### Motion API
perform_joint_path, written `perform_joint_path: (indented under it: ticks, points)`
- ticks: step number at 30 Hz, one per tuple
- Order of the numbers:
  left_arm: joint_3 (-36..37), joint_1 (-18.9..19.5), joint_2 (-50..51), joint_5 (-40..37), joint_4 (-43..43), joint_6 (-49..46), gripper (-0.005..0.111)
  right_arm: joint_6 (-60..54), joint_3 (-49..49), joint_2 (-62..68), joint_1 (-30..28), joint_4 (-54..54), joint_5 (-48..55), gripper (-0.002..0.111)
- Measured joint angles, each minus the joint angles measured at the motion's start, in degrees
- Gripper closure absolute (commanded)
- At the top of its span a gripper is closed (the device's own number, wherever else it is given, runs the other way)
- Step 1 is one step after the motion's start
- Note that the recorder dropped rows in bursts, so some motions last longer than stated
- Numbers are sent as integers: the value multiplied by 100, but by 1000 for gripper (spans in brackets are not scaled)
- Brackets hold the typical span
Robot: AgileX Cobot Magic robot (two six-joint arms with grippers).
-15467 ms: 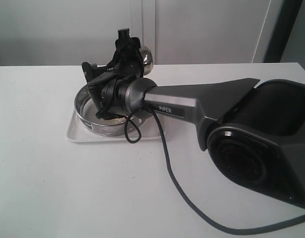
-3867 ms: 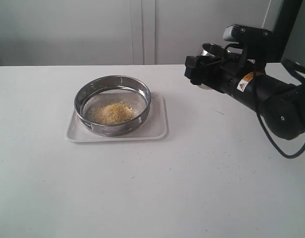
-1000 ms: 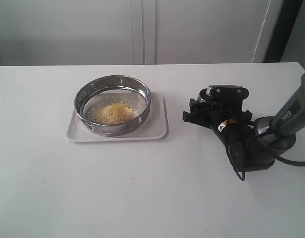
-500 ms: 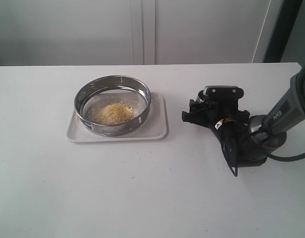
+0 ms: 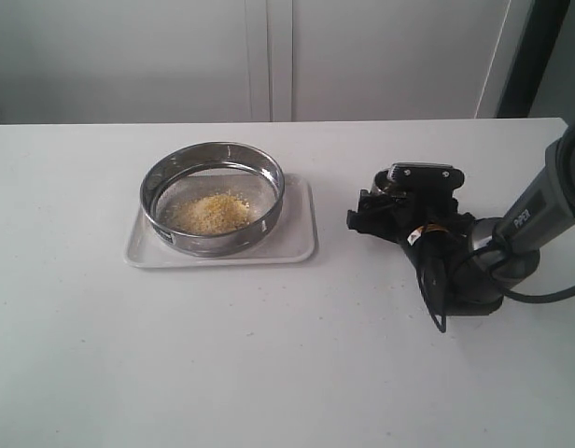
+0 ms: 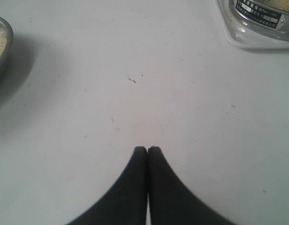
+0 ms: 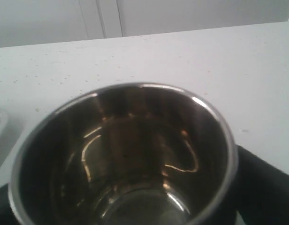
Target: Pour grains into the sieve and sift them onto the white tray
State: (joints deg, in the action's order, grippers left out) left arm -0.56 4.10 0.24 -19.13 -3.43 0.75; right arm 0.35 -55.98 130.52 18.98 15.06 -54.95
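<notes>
Steel cup [image 7: 125, 154] empty, low at desk [image 5: 269, 355], between right jaws; cannot tell if squeezed or let go. Left jaws pressed together, empty. Grains [image 5: 211, 213] lie in sieve [image 5: 217, 247] on white tray [image 5: 295, 245]. Best: open wide, back straight out, no bumping cup.

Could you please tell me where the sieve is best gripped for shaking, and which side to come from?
Probably the upright wall of the sieve, on its right in the exterior view, from above with the jaws straddling it. The ring looks too wide to span, the grains leave bare mesh there, and the white tray hugs its base.
</notes>
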Motion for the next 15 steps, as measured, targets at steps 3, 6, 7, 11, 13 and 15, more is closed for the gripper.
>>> perform_joint_path:
  ticks: [3, 6, 7, 11, 13, 15]
  points:
    - [0, 0, 0, 0, 0, 0, 107, 0, 0, 0, 0, 47, 0, 21]
    - [0, 0, 0, 0, 0, 0, 107, 0, 0, 0, 0, 62, 0, 21]
    - [0, 0, 0, 0, 0, 0, 107, 0, 0, 0, 0, 70, 0, 21]
    - [0, 0, 0, 0, 0, 0, 107, -99, 0, 0, 0, 70, 0, 21]
    - [0, 0, 0, 0, 0, 0, 107, -196, 0, 0, 0, 70, -30, 21]
    - [0, 0, 0, 0, 0, 0, 107, -236, 0, 0, 0, 76, -105, 21]
